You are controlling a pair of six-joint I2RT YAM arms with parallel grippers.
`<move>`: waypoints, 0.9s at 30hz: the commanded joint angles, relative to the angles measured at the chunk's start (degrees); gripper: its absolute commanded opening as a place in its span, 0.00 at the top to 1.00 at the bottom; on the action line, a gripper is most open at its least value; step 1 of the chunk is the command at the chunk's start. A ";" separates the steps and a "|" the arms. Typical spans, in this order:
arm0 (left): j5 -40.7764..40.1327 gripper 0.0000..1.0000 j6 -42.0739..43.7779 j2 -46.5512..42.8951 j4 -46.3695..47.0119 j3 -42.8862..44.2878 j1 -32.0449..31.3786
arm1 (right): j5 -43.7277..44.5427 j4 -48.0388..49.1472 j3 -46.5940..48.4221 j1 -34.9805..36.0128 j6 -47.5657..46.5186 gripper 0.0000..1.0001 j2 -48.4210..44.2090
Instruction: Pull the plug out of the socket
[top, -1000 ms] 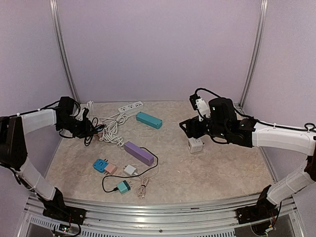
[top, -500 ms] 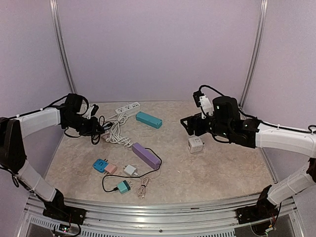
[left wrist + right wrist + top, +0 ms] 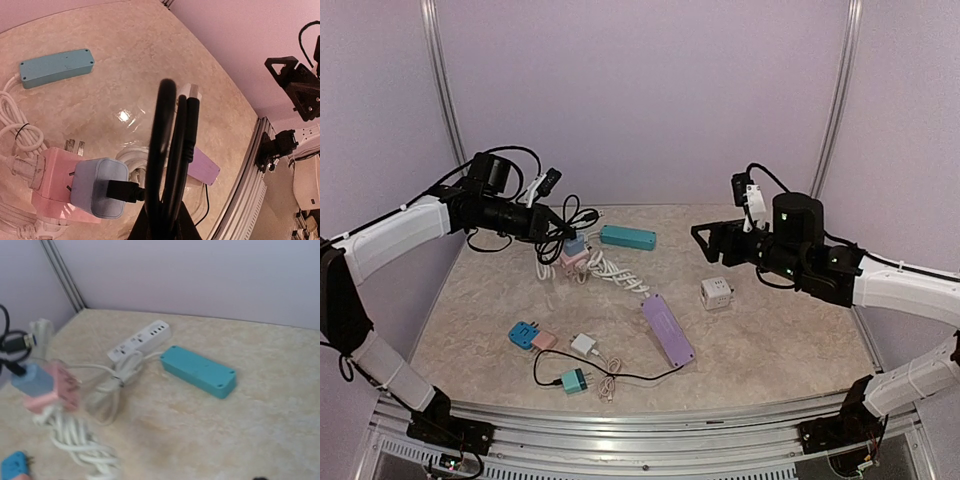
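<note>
My left gripper (image 3: 544,226) (image 3: 162,220) is shut on a bundle of black cable (image 3: 170,145), raised above the table's back left. From that cable hangs a light blue plug (image 3: 97,187) (image 3: 32,380) (image 3: 577,243), still seated in a pink socket cube (image 3: 47,182) (image 3: 59,392) (image 3: 570,259). A coiled white cable (image 3: 608,268) trails from the cube. My right gripper (image 3: 703,245) hovers open at mid right, with nothing between its fingers. Its fingers do not show in the right wrist view.
A teal power strip (image 3: 628,236) (image 3: 198,371) lies at the back, with a white strip (image 3: 140,340) behind it. A purple strip (image 3: 667,328) lies centre-front. A white cube socket (image 3: 716,293) sits under the right arm. Small adapters (image 3: 545,341) and a teal plug (image 3: 572,380) lie front left.
My left gripper closed on the black cable and swung up and right, dragging the plug, pink socket and white cable along. The purple strip slid toward the front right. My right gripper rose slightly.
</note>
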 commanded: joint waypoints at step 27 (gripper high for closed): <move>22.03 1.00 -14.58 1.12 20.32 -4.16 -1.90 | 1.88 22.56 5.36 13.71 -4.88 0.27 22.77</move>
